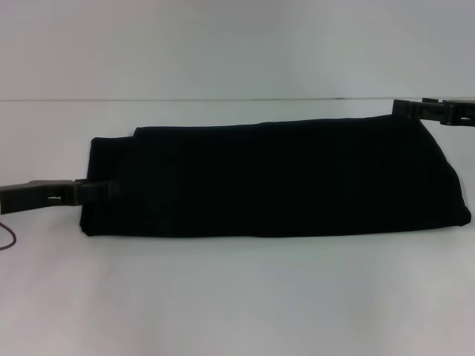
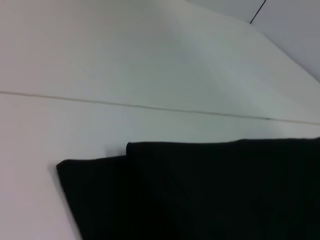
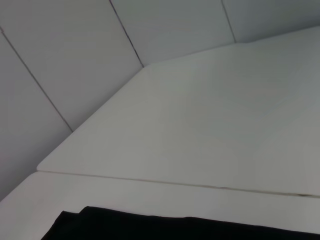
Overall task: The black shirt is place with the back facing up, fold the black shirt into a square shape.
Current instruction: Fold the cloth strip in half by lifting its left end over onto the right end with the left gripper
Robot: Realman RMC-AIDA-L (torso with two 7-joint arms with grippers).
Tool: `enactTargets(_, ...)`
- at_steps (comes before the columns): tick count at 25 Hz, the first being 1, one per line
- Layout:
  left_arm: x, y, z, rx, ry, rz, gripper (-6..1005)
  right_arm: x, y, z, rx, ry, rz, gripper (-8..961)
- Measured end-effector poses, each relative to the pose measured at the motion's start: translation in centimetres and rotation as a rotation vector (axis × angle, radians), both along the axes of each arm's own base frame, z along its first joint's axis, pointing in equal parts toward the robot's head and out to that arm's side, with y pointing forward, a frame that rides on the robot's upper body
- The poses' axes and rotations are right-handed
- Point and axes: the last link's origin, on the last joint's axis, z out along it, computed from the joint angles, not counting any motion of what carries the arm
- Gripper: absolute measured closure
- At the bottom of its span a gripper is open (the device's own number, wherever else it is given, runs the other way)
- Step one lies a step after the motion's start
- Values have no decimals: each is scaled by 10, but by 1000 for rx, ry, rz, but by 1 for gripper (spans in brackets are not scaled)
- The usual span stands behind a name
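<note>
The black shirt (image 1: 282, 182) lies flat on the white table (image 1: 237, 297), folded into a long strip running left to right. Its left end shows two stepped layers. My left gripper (image 1: 111, 190) comes in from the left edge a little above the table, its tip over the shirt's left end. My right gripper (image 1: 404, 108) reaches in from the right, at the shirt's far right corner. The left wrist view shows the stepped corner of the shirt (image 2: 210, 195). In the right wrist view only a thin edge of the shirt (image 3: 175, 227) shows.
A thin seam (image 1: 223, 99) crosses the table behind the shirt. A dark cable loop (image 1: 7, 241) lies at the left edge below my left arm. White tabletop extends in front of the shirt, with white wall panels (image 3: 65, 60) behind.
</note>
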Motion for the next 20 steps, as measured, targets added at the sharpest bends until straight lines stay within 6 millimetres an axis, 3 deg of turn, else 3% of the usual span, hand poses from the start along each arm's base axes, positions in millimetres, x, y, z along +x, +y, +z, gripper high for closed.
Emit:
enactTargets(10, -5, -16, -7, -92, 85, -115, 231, 3, -1, 0, 0, 1, -17, 37)
enactTargets(20, -3, -19, -14, -130, 117, -180, 233, 4, -2, 0, 4, 7, -24, 38)
